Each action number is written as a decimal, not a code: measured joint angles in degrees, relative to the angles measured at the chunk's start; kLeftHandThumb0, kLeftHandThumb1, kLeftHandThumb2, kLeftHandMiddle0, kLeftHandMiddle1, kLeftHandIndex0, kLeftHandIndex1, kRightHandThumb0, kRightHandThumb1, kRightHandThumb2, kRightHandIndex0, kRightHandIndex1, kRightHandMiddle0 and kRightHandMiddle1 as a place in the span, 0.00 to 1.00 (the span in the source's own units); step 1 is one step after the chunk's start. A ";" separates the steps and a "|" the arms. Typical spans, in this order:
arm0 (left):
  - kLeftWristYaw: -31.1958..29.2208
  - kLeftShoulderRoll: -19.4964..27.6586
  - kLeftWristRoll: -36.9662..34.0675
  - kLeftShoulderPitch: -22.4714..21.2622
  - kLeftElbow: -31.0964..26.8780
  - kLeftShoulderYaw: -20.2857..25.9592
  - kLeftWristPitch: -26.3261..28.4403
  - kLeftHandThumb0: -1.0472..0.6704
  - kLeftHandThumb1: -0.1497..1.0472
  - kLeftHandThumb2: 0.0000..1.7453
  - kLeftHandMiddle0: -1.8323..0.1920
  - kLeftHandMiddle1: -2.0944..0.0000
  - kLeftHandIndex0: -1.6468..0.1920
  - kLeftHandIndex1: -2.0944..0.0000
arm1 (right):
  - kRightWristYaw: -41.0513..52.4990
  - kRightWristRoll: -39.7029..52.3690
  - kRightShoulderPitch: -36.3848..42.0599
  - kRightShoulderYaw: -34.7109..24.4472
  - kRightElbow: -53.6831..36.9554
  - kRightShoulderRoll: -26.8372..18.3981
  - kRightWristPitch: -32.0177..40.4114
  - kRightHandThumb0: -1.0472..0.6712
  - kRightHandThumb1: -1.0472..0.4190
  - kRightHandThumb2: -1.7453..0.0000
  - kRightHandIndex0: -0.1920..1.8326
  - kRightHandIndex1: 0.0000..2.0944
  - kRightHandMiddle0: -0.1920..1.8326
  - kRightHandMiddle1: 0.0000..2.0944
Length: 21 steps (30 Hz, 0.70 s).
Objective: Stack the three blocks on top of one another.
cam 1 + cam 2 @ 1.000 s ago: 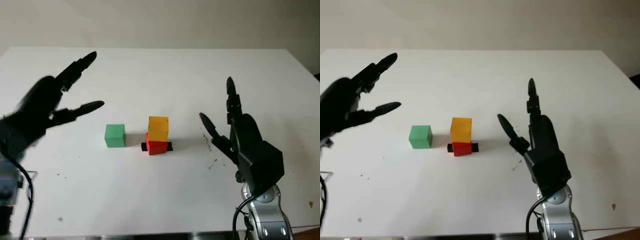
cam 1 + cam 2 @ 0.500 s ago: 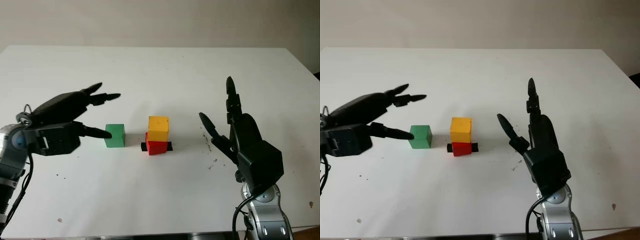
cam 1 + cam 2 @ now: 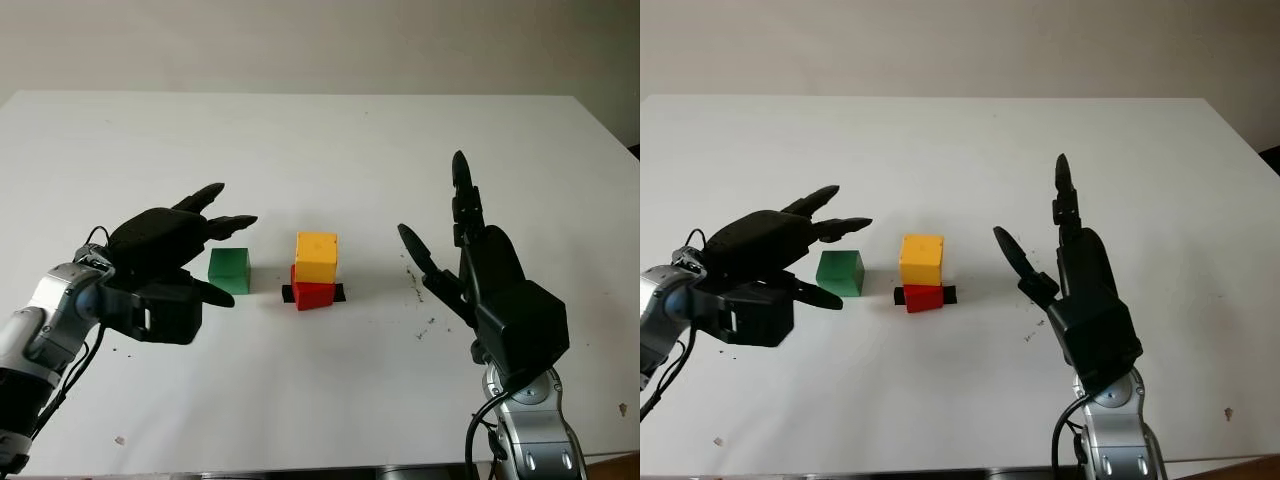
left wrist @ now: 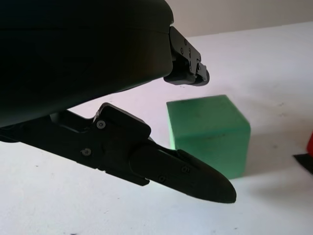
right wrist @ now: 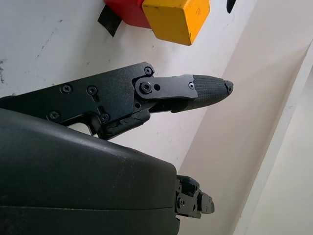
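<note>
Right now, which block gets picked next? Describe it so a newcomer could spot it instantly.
On the white table, find the short stack at the centre: a yellow block on a red block. To the robot's left of it stands the green block, alone on the tabletop, with the open left hand close around it, not touching.

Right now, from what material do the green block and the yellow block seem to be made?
Green block: probably painted wood or dense foam; matte, faintly speckled faces with sharp edges and no gloss. Yellow block, sitting on the red block: likely the same, with a matte face and small dark marks. Neither can be settled by look alone.
</note>
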 measured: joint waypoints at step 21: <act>14.60 -1.37 -0.12 2.63 -0.01 0.12 -3.68 0.33 1.00 0.09 0.79 0.96 0.84 0.23 | 0.62 0.60 0.00 -0.77 0.00 -0.14 0.14 0.24 0.00 0.82 0.00 0.02 0.03 0.02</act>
